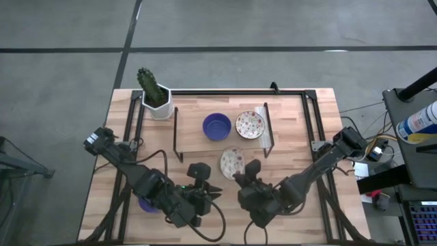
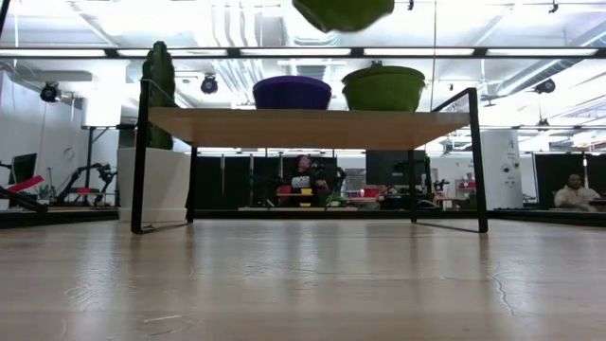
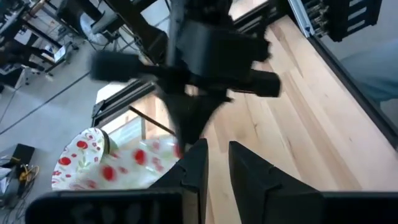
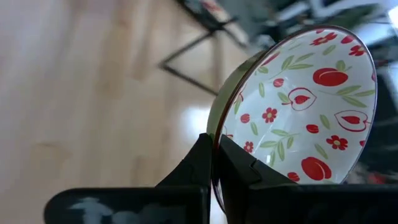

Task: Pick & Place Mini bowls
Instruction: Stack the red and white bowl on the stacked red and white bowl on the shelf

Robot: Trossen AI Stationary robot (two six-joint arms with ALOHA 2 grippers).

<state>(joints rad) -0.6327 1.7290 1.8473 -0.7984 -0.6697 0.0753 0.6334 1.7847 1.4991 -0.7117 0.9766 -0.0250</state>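
Observation:
My right gripper [image 1: 240,172] is shut on a white mini bowl with red flowers [image 1: 232,162], held in the air in front of the rack; its green underside [image 2: 343,11] shows at the top of the low view. A little left of it, my left gripper [image 1: 203,176] stands open with nothing between its fingers [image 3: 198,165]. A blue mini bowl [image 1: 216,126] and a second flowered one [image 1: 250,124] sit on the black rack's wooden shelf [image 1: 194,140]. Another blue bowl [image 1: 147,203] lies on the table, partly hidden under my left arm. My right gripper pinches the flowered bowl's rim [image 4: 216,132], one finger on the inside [image 4: 239,165] and one on the green outside. The fingers come from the table's near right side, slanting slightly down. The bowl is lifted well clear of the table and tipped on edge.
A white pot with a cactus [image 1: 156,96] stands at the table's far left corner beside the rack. The rack's black frame [image 2: 140,156] spans the far middle. Bare wood [image 1: 300,130] lies to the right of the rack and along the near edge.

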